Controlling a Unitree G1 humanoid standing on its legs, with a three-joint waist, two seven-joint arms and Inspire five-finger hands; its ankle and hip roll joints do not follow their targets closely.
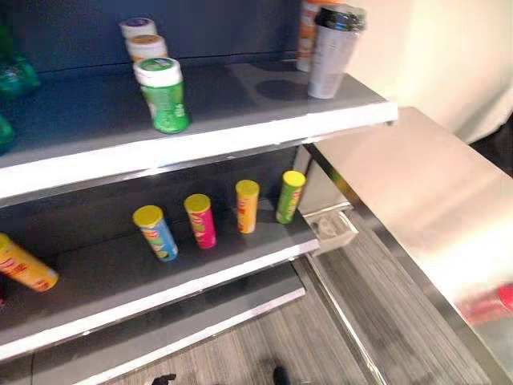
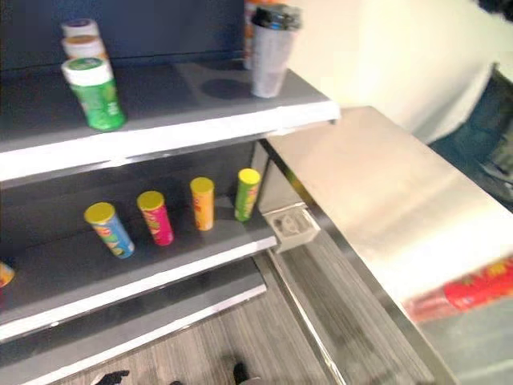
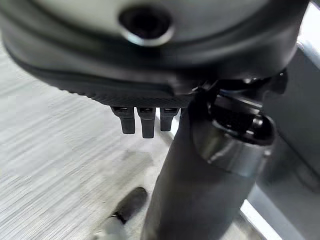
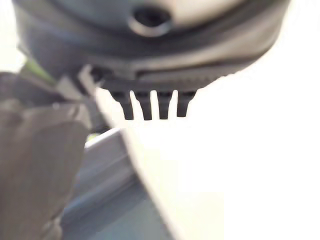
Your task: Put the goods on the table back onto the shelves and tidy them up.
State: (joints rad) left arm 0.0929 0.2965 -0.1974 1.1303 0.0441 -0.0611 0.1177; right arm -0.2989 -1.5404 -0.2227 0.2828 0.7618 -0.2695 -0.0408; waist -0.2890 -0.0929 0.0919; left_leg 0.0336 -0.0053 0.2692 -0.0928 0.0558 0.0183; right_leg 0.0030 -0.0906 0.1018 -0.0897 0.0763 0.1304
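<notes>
While both hands (image 3: 142, 120) (image 4: 150, 105) are empty, red can (image 2: 473, 290) near steel table (image 2: 385, 192) edge.

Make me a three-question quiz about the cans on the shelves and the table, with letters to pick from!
1. Where does the red can stand?
A. on the steel table
B. on the top shelf
C. on the floor

2. How many small cans with yellow lids stand in a row at the right end of the middle shelf?
A. two
B. four
C. six

3. How is the grey bottle with the black lid on the top shelf?
A. lying flat
B. upside down
C. upright

Answers: 1 A, it stands upright at the table's near end. 2 B: blue, pink, orange and green. 3 C, it stands with its lid on top.
</notes>
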